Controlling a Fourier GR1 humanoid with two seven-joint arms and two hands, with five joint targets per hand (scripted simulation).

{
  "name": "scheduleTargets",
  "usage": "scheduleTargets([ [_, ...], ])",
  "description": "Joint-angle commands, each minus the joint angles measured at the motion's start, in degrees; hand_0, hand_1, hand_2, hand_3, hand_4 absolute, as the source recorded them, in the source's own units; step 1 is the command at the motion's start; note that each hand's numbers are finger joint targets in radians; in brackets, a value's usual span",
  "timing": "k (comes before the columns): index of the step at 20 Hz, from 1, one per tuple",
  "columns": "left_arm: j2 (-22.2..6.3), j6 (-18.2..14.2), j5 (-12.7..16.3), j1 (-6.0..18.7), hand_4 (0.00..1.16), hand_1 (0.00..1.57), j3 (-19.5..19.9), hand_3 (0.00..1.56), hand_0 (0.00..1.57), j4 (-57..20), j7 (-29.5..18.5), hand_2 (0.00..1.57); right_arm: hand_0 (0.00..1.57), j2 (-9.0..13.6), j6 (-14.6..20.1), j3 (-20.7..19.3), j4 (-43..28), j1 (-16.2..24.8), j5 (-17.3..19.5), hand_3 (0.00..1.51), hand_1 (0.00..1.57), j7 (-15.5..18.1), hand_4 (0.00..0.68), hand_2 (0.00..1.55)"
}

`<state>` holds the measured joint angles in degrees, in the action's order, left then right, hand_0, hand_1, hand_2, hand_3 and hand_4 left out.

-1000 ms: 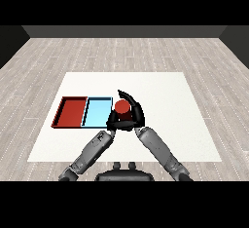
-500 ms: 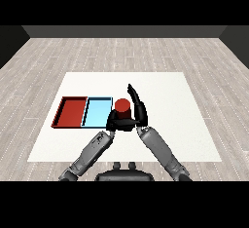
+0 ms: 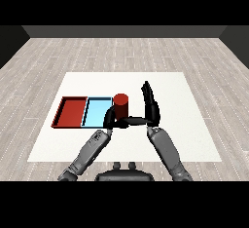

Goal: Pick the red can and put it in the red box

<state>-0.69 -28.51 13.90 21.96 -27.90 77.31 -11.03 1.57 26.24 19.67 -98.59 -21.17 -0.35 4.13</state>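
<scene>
— Start with what's closest. What are the hands doing?

— The left hand [image 3: 110, 120] sits nearest, just this side of the red can [image 3: 120, 106] and to its left, at the can's base. It's a dark lump from where I stand, but it is holding the can. The right hand [image 3: 151, 106] stands on edge, fingers [image 3: 146, 91] straight and pressed together pointing away, thumb [image 3: 132, 121] reaching leftward toward the can's foot. It is spread, holding nothing.

— So the can is picked up?

— It is held upright above the white table [image 3: 194, 120], in the left hand, with a gap to the right palm. I'd judge the right hand is set open like that because it has just let go of the can.

— And the trays?

— Left of the left hand, slightly beyond it: first the light blue tray [image 3: 96, 118], its near right corner just beside that hand, then the red tray [image 3: 64, 120] touching it on the far side. The can is just right of the blue tray's right wall.

— Room to move?

— The can must cross the whole blue tray to reach the red one, so I'd expect a lift over two low walls. The left forearm [image 3: 87, 151] lies under that route. Beyond and right of the right hand the table is bare up to its far edge.
</scene>
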Motion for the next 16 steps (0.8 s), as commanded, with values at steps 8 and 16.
scheduleTargets([
  [8, -7.19, 3.03, -2.45, -0.65, 1.14, 1.57, 8.09, 1.46, 1.57, 2.75, 2.44, 1.57, 0.0, 9.82, -8.54, -11.72, -14.86, 17.43, -8.11, 0.0, 0.0, 3.44, 0.0, 0.0],
  [16, -17.38, 2.56, -4.24, 0.74, 1.13, 1.57, 17.39, 1.49, 1.57, -2.9, 8.07, 1.57, 0.0, 10.11, -10.85, -14.46, -12.85, 27.1, -8.97, 0.0, 0.0, 9.37, 0.0, 0.0],
])
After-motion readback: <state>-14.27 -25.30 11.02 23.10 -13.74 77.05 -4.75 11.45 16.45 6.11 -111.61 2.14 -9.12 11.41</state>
